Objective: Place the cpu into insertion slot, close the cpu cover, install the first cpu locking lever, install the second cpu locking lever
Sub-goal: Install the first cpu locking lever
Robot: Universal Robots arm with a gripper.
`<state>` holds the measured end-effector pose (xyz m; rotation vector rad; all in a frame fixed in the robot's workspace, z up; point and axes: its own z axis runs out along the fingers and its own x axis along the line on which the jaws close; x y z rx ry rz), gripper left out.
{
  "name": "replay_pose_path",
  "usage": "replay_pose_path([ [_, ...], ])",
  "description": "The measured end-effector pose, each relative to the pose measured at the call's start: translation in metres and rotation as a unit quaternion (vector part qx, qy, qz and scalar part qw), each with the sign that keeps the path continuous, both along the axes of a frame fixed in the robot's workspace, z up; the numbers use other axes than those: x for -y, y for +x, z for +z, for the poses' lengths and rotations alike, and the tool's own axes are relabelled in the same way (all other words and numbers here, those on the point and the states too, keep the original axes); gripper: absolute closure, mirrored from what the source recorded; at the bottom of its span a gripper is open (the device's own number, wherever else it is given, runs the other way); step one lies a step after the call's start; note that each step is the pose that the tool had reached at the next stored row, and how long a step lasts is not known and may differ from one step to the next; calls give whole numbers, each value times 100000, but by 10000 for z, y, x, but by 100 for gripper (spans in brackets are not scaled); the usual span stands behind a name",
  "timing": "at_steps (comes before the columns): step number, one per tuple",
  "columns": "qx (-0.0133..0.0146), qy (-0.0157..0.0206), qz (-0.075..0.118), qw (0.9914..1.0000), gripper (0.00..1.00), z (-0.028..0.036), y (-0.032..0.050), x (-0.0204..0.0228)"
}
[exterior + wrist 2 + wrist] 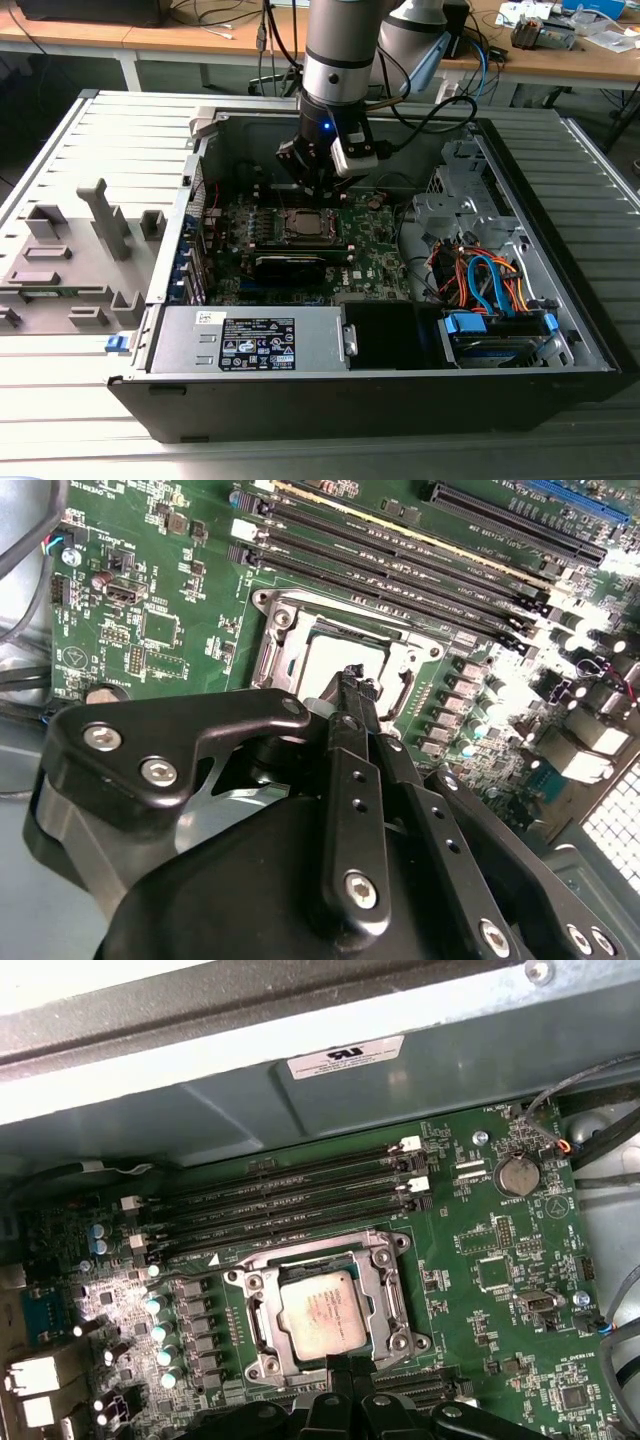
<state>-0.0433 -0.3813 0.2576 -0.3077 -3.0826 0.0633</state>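
Squarely in its socket on the green motherboard (pixel 500 1280) sat the cpu (pixel 322 1308), its pale silver-grey metal top showing through the square opening of the cpu cover (pixel 385 1282), a thin grey metal frame that lay flat around the chip with round fasteners at its corners. In the first wrist view the gripper (pixel 345 1372) hung just at the socket's edge, its two slim black fingers (pixel 330 1380) pressed together with nothing between them; whether the tips touched the frame could not be told. The second wrist view showed the same closed gripper (pixel 355 685) from behind, its matt black linkage arms studded with bright screws and narrowing to a point over the cover (pixel 275 645) and the pale chip (pixel 335 655). Four long black memory slots (pixel 290 1200) ran parallel just beside the socket, toward the grey sheet-metal wall of the computer case (pixel 300 1100), with a row of small blue-topped capacitors (pixel 160 1335) at the socket's other flank and a round coin cell (pixel 518 1173) farther off. In the exterior view the silver-and-black arm (pixel 340 60) reached down into the open case (pixel 560 330) over the socket (pixel 305 226), near a long black card (pixel 300 263); a boxed power supply (pixel 250 340) and a tangle of orange and blue cables (pixel 485 275) filled the near side.
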Motion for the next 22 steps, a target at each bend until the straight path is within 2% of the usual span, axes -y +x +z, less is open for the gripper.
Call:
replay_pose_path([
  [22,2,1,2096,99978,89,0,0,0],
])
